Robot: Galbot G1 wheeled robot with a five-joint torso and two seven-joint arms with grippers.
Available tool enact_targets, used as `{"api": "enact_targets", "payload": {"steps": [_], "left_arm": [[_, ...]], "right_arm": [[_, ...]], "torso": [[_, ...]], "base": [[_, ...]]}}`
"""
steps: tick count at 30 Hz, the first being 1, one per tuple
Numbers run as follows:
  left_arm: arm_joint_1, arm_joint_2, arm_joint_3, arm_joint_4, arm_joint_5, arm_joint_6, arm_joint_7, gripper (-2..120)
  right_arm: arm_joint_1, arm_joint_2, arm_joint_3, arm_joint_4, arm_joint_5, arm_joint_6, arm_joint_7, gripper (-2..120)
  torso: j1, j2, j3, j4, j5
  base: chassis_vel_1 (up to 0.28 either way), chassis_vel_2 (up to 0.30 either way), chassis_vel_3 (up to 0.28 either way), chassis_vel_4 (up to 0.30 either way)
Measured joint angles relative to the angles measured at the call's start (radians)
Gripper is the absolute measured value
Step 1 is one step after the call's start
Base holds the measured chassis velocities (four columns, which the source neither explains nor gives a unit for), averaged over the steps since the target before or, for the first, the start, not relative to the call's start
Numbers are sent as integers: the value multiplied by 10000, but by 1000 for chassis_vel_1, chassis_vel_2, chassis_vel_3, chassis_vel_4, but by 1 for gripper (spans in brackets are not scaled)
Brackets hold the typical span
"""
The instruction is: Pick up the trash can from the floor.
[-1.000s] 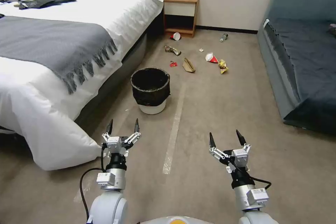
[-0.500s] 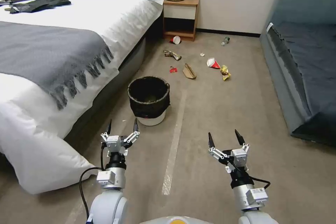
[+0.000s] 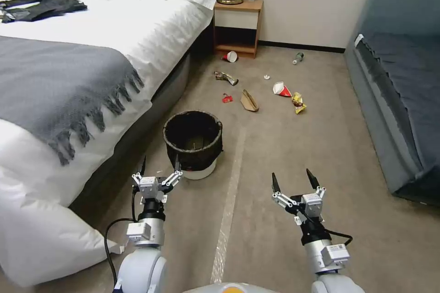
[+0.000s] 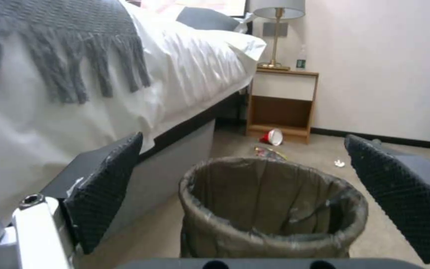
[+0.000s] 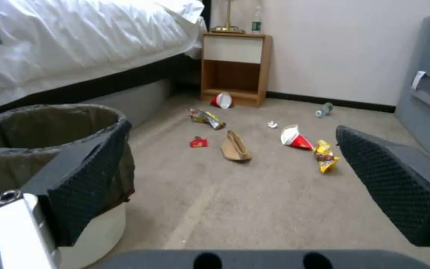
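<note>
- Standing upright on the floor [image 3: 284, 146]: the trash can [image 3: 194, 143], white base showing under a black liner folded over the rim and upper half, close beside the bed [image 3: 91, 55] (its grey-fringed throw [image 3: 55, 87] hanging down the side just above).
- Running along the carpet just to the right of the bin: a pale tape strip [image 3: 229, 210], passing between the two arms.
- Hovering just short of the bin's near side, not touching it: the left gripper [image 3: 159, 165], fingers spread wide and pointing forward; in the left wrist view, framing the bin's open mouth [image 4: 273, 209] between the two dark textured pads [image 4: 106, 186].
- Hanging over bare carpet to the right of the tape, well apart from the bin: the right gripper [image 3: 293, 179], likewise spread wide and holding nothing; in the right wrist view, showing the bin [image 5: 50, 149] off to one side behind one pad [image 5: 88, 186].
- Lying scattered on the carpet beyond the bin: a red cup [image 3: 230, 56] by the nightstand [image 3: 238, 27], a brown paper bag [image 3: 249, 101], a red-and-white wrapper [image 3: 281, 89], a yellow wrapper [image 3: 299, 102], a small red scrap [image 3: 227, 98] and a bottle [image 3: 298, 58] near the wall.
- Sitting along the right side of the room: a dark blue sofa [image 3: 398, 78].
</note>
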Motion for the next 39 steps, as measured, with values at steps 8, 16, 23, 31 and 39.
{"api": "enact_targets", "payload": {"steps": [8, 16, 23, 31, 39], "left_arm": [[7, 19, -33, 0, -24, 2, -40, 100], [34, 19, -52, 0, -26, -3, -97, 100], [61, 9, -62, -23, -17, -6, -150, 100], [78, -24, -31, -111, 33, 301, -293, 100], [58, 1, 137, -337, 106, 925, -1258, 100]], "right_arm": [[-9, 0, -6, 15, -12, 0, -62, 100], [-51, 0, 10, 18, -18, 29, -164, 100], [-55, -1, 13, 17, -18, 57, -166, 100], [93, 0, 16, -153, -47, 404, -53, 100], [165, 0, 41, -172, -215, 485, -29, 100]], "torso": [[0, 0, 0, 0, -1], [0, 0, 0, 0, -1], [0, 0, 0, 0, 0], [0, 0, 0, 0, 1], [-1, 0, 0, -1, -1]], "base": [[-116, 113, 113, -101], [-109, 118, 117, -125], [-119, 116, 113, -116], [-109, 110, 110, -108], [-41, 41, 51, -50]]}}
